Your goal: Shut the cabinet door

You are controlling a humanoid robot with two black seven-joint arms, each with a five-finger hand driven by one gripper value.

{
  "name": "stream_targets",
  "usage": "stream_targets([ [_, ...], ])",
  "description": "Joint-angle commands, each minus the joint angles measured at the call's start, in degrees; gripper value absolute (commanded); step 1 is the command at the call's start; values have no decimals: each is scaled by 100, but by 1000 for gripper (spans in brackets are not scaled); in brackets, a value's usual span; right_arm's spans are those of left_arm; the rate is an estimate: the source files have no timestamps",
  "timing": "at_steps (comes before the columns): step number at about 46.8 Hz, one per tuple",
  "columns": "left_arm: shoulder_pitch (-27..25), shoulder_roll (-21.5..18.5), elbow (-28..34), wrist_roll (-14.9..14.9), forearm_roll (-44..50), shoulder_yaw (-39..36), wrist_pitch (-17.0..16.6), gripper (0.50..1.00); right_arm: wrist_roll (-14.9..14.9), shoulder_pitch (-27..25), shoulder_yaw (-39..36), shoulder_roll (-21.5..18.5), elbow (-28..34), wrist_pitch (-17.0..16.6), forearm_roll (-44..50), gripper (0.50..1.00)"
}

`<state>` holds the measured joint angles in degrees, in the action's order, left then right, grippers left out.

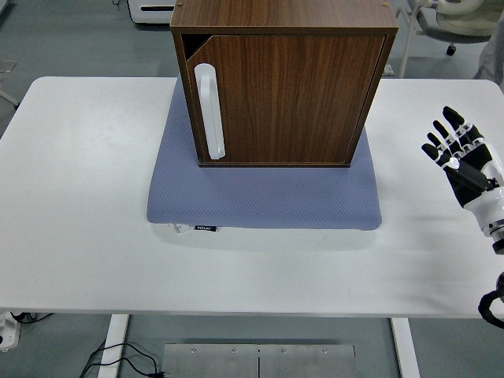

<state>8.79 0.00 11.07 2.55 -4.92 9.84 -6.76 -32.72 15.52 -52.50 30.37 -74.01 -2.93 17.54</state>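
Note:
A dark wooden cabinet stands on a blue-grey mat at the middle back of the white table. Its door sits flush in the frame, with a white handle down its left side. My right hand hovers at the right edge of the table, well clear of the cabinet, its fingers spread upward and holding nothing. The left arm is out of view.
A white cabinet base and chair legs stand on the floor beyond the table. A metal plate lies on the floor under the near edge.

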Motion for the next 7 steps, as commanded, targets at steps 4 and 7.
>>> stream_targets([
  [4,0,0,0,0,0,0,-1,1000,-24,-93,-14,-101,-8,-76,-14,1000],
  [7,0,0,0,0,8,0,-1,1000,-42,-128,-40,-136,-8,-85,-14,1000],
])
